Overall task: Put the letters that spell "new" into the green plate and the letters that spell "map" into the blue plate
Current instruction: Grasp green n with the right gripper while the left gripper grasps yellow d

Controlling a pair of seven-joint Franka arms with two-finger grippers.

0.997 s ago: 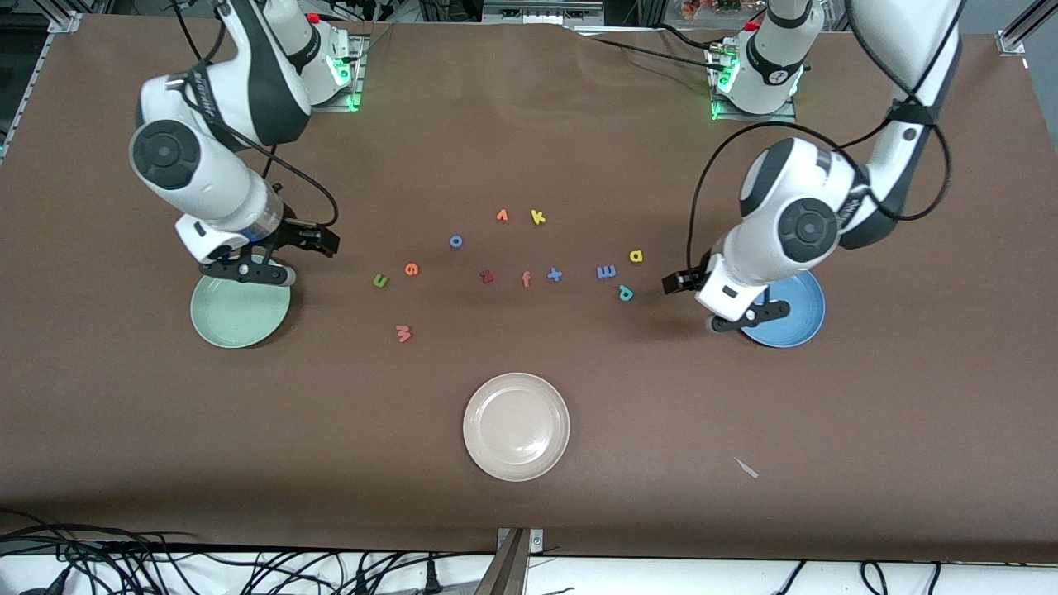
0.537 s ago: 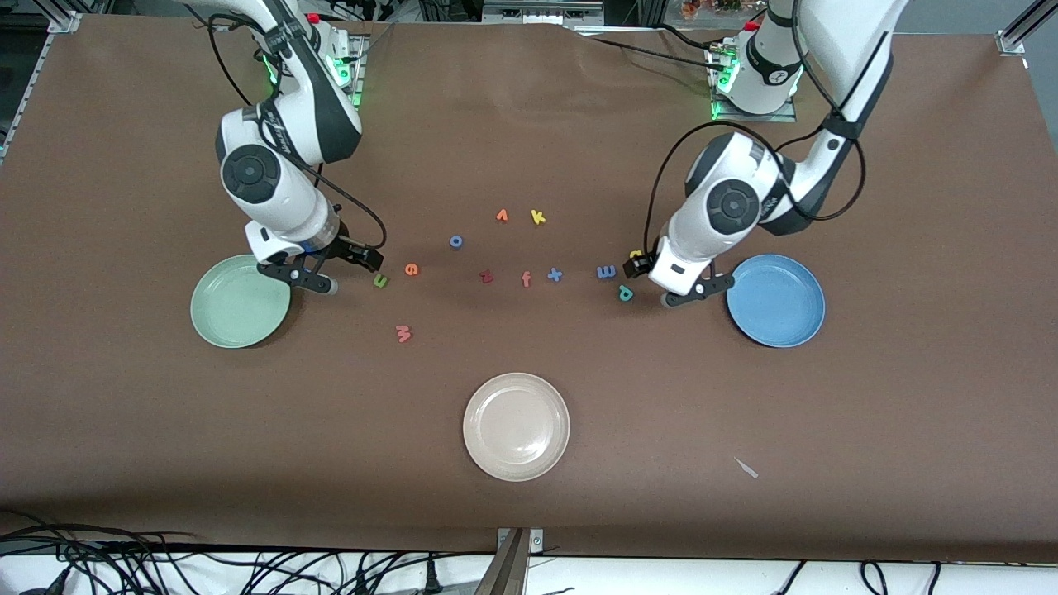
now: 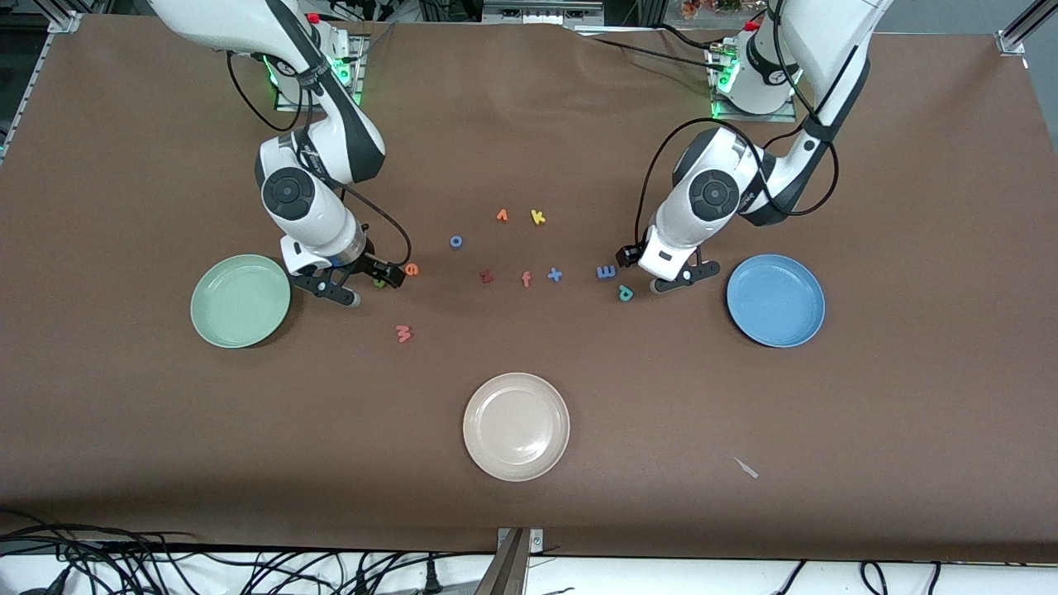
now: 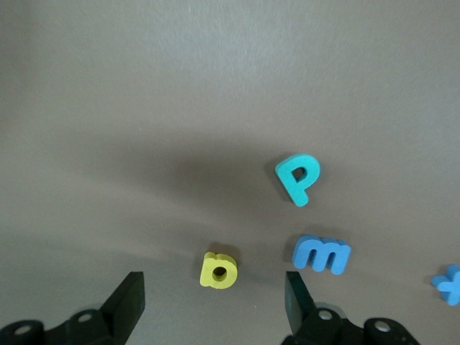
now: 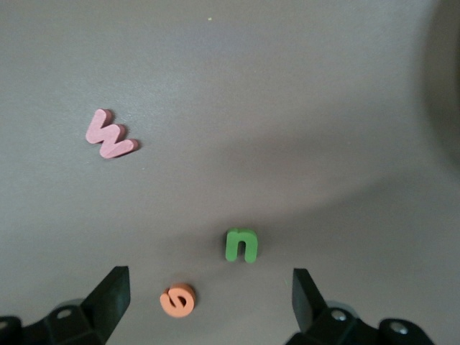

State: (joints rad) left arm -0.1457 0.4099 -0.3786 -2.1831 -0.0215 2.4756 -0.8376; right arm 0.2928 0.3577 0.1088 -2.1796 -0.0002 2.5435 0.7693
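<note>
My right gripper (image 3: 372, 286) hangs open low over the green "n" (image 5: 241, 245) and the orange "e" (image 5: 177, 299), both lying between its fingers in the right wrist view (image 5: 208, 298). The salmon "w" (image 3: 403, 333) lies nearer the front camera. The green plate (image 3: 240, 300) sits beside this gripper. My left gripper (image 3: 642, 273) is open over the yellow "a" (image 4: 219, 270), which is hidden in the front view. The blue "m" (image 3: 606, 271) and teal "p" (image 3: 626, 292) lie just beside it. The blue plate (image 3: 775, 300) is toward the left arm's end.
A cream plate (image 3: 517, 426) sits near the table's front edge. In the middle lie a dark red "z" (image 3: 486, 277), a salmon "f" (image 3: 526, 279), a blue "x" (image 3: 555, 274), a blue "o" (image 3: 455, 241), an orange piece (image 3: 502, 216) and a yellow "k" (image 3: 538, 217).
Both arms swung from over their plates toward the middle of the table and came down. The right gripper now straddles "n" and "e", the left one the "a".
</note>
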